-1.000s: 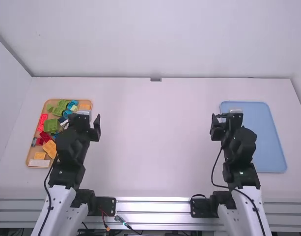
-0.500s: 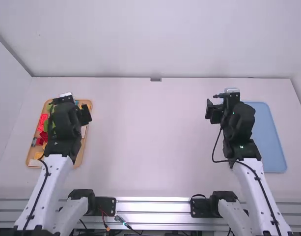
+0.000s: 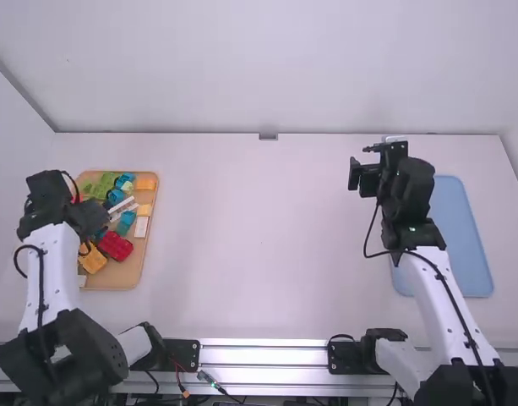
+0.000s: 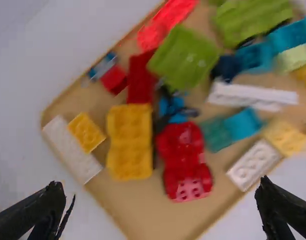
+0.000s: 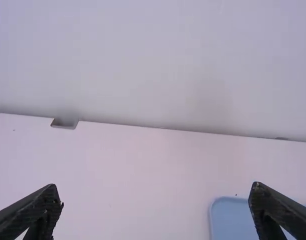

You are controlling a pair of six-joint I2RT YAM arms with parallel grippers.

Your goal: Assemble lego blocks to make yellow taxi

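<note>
Below the spread left tool point(image 3: 91, 223) lies a yellow block point(image 4: 129, 142).

A tray point(image 3: 123, 275) of blocks lies near the table's point(image 3: 267, 254) left edge, a second tray point(image 3: 461, 245) near its right. On the first — one block point(image 3: 145, 183) at the far right corner, a short brick point(image 3: 141, 227) by the right edge, a long brick point(image 4: 73, 152) at the near left corner, a small brick point(image 4: 87, 132) just behind.

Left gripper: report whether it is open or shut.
The left gripper is open: in the left wrist view its fingers stand wide apart at the two sides, with no block gripped between them.
</note>
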